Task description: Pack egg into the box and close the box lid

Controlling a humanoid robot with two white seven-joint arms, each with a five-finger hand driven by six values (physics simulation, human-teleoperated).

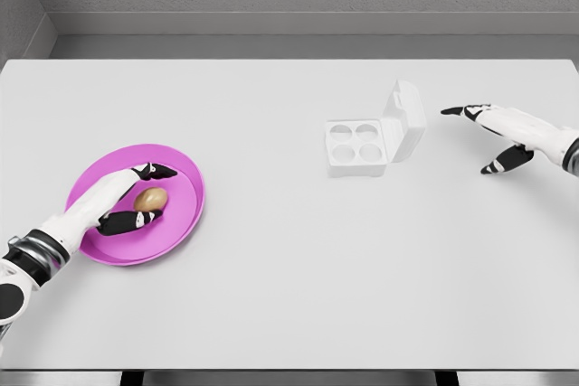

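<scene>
The left hand (127, 198) partly hides the pink plate (185, 178), fingers cupped loosely around the egg (151, 198); grip unclear. The open box (373, 136) sits just right of centre on the tabletop (289, 296), beside the right hand (493, 133), fingers spread.

egg (151, 198): brown, lying on pink plate (181, 223) | box (360, 146): white, four empty cups, lid raised

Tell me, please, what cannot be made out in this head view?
- Whether the left hand already grips the egg on the pink plate: contact too small to judge.
- Inside face of the box lid: turned away.
- Right hand: forearm cut by the edge.
</scene>
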